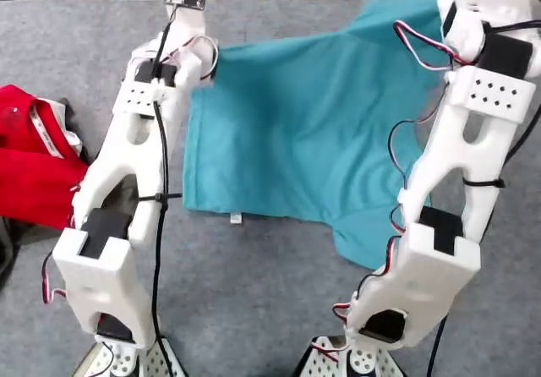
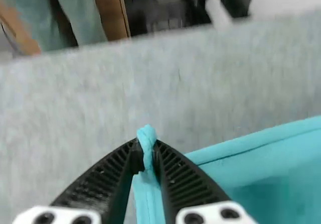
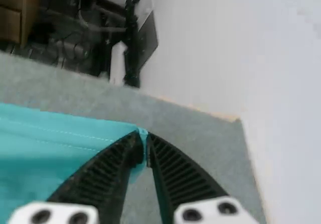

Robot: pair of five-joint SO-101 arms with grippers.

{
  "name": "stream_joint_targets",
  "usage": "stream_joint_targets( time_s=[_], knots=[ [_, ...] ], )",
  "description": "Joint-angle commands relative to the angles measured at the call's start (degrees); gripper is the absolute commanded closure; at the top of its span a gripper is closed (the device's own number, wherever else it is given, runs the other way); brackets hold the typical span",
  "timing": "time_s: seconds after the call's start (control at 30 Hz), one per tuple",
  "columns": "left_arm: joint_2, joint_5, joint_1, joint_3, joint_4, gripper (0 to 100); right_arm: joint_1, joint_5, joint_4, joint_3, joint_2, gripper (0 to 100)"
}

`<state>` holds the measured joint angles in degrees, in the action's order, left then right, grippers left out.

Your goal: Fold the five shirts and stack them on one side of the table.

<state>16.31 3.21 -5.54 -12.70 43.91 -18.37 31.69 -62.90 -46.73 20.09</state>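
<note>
1. The left gripper [image 2: 145, 151] has its jaws pressed together on a small bunched pinch of the teal shirt [image 2: 251, 169]. The rest of the cloth spreads off to one side of the jaws over the grey table [image 2: 75, 113].
2. The right gripper [image 3: 145, 146] is likewise clamped on a thin corner of the same shirt.
3. Between the two pairs of jaws the shirt lies spread out and creased.
4. It looks light, limp and not fragile. A shallow pinch could slip, so hems and corners, where the seam is thicker, seem the best holds.
5. A small white tag [image 1: 236, 217] sits at the hem, well apart from both jaws, with no readable writing. A red shirt [image 1: 30, 174] lies well apart from the left jaws, and any print on it is too small to read.
</note>
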Motion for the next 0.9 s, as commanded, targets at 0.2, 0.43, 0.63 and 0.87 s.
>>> stream_joint_targets(
  time_s=[0.2,0.43,0.63,0.87],
  knots=[
    [-0.53,0.62,-2.95,-3.38,27.25,97,0.44,12.75,-26.37,-3.12,-0.75,98.5],
    [-0.62,2.20,-10.51,11.91,25.41,97,-3.69,21.19,-37.89,-3.12,-1.27,98.5],
    [-6.95,2.64,-10.42,27.21,17.67,97,-7.91,27.16,-37.89,6.64,-3.30,98.5],
    [-16.70,2.55,-5.85,41.10,6.86,97,-9.58,30.86,-32.79,22.64,-10.42,98.5]
  ],
)
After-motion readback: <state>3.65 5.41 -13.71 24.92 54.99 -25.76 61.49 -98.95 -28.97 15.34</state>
